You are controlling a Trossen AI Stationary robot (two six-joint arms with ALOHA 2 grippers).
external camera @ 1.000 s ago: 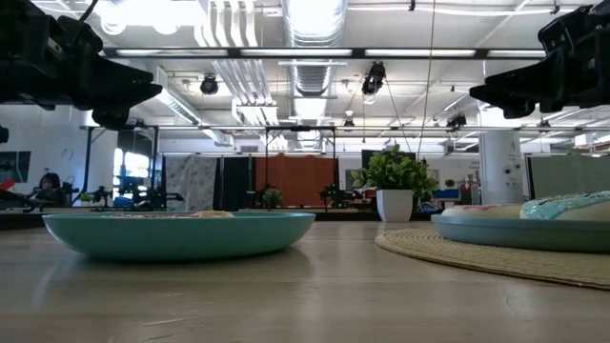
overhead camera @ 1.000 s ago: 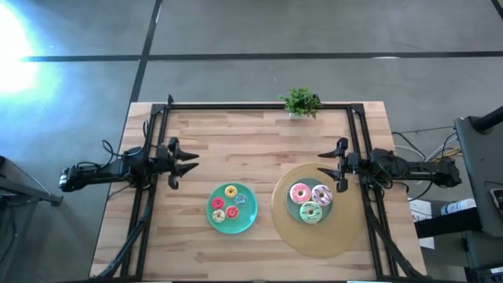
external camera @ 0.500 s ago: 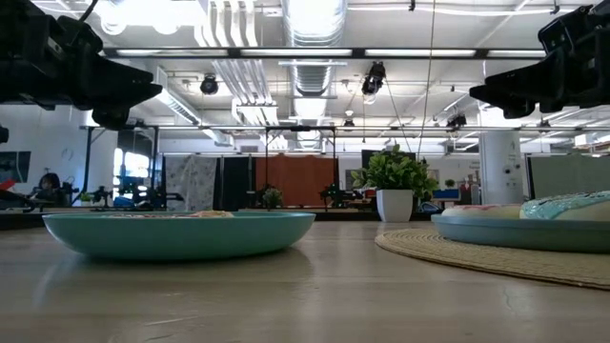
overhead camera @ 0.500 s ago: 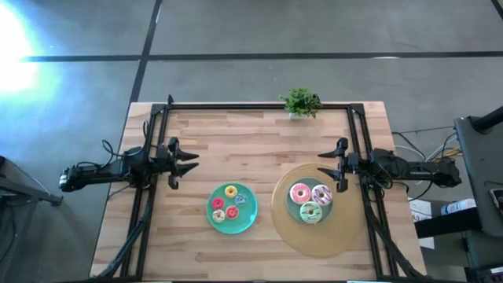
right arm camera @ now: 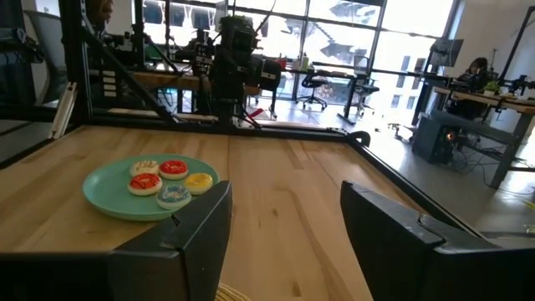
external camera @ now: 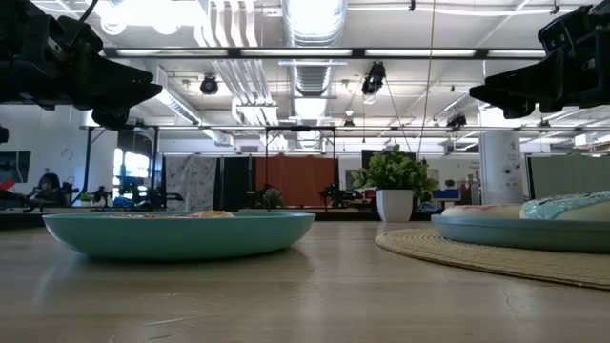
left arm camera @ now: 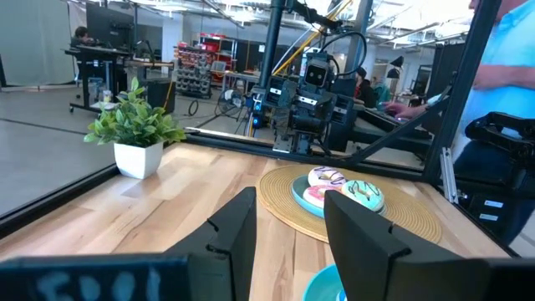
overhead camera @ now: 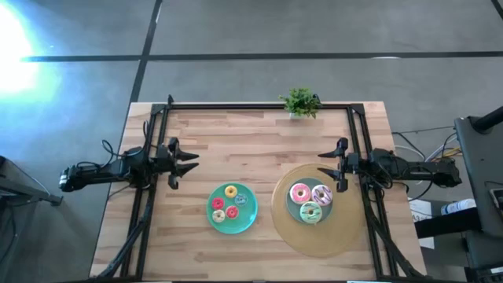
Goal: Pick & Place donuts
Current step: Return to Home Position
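Observation:
Three larger donuts, pink (overhead camera: 299, 192), white-purple (overhead camera: 321, 194) and green (overhead camera: 310, 212), lie on a teal plate (overhead camera: 295, 207) resting on a round woven mat (overhead camera: 318, 236). Several tiny donuts (overhead camera: 228, 204) sit on a second teal plate (overhead camera: 245, 219) near the table's middle. My left gripper (overhead camera: 192, 163) hovers open over the table's left side, above and left of the small plate. My right gripper (overhead camera: 322, 174) hovers open at the mat's far right edge, beside the large donuts. In the left wrist view the large donuts (left arm camera: 344, 186) show ahead; the right wrist view shows the tiny donuts (right arm camera: 167, 180).
A small potted plant (overhead camera: 300, 102) stands at the table's far edge. A dark metal frame (overhead camera: 259, 106) runs along the far and side edges. Bare wood lies between the two plates and along the near edge. People and desks show in the room beyond.

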